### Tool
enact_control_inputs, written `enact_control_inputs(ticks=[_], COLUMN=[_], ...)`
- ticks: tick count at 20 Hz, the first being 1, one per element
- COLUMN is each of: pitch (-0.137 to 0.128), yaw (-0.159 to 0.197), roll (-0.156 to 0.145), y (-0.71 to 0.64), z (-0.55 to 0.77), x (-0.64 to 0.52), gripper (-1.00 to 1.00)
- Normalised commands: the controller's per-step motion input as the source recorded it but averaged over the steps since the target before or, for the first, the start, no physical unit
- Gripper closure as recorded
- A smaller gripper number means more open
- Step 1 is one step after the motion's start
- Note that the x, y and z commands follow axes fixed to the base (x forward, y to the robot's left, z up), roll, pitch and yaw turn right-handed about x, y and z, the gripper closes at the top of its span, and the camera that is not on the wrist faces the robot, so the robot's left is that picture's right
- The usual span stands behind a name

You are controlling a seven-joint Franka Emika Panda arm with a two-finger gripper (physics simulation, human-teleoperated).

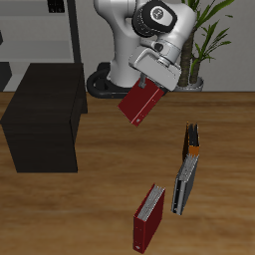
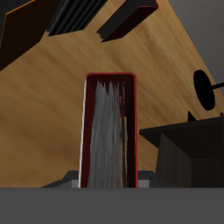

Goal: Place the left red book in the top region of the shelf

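Note:
My gripper (image 1: 150, 86) is shut on the left red book (image 1: 138, 104), a plain crimson hardcover that hangs tilted in the air above the table's middle. In the wrist view the book (image 2: 109, 131) stretches away from my gripper (image 2: 109, 185), and only the fingertips (image 2: 72, 182) show at its near end. The shelf (image 1: 45, 115), a low matte black cabinet, stands on the table beside and below the held book, a short gap away. One corner of the shelf (image 2: 188, 150) appears in the wrist view next to the book.
A maroon book with a grey page block (image 1: 149, 217) lies near the table's front edge. Grey and orange-black books (image 1: 186, 167) lie just behind it. A pale grey rack (image 1: 50, 30) and a potted plant (image 1: 204, 40) stand behind the table.

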Motion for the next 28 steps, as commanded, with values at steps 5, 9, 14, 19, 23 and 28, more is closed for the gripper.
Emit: enact_control_inputs(ticks=[5,9,14,19,23,28], pitch=[-0.073,-0.079,-0.043,-0.009,0.07,-0.03], yaw=[-0.033,0.011,-0.013,-0.001,0.02,-0.003], roll=[-0.131,-0.099,-0.082,-0.055,-0.008,-0.072], y=[-0.23,-0.24,-0.21,-0.13,-0.1,-0.09], z=[0.2,0.11,0.09,0.01,-0.1,-0.04], x=[0.05,0.14,0.13,0.06,0.07,0.09], gripper=[1.0,1.0,1.0,1.0,1.0,1.0])
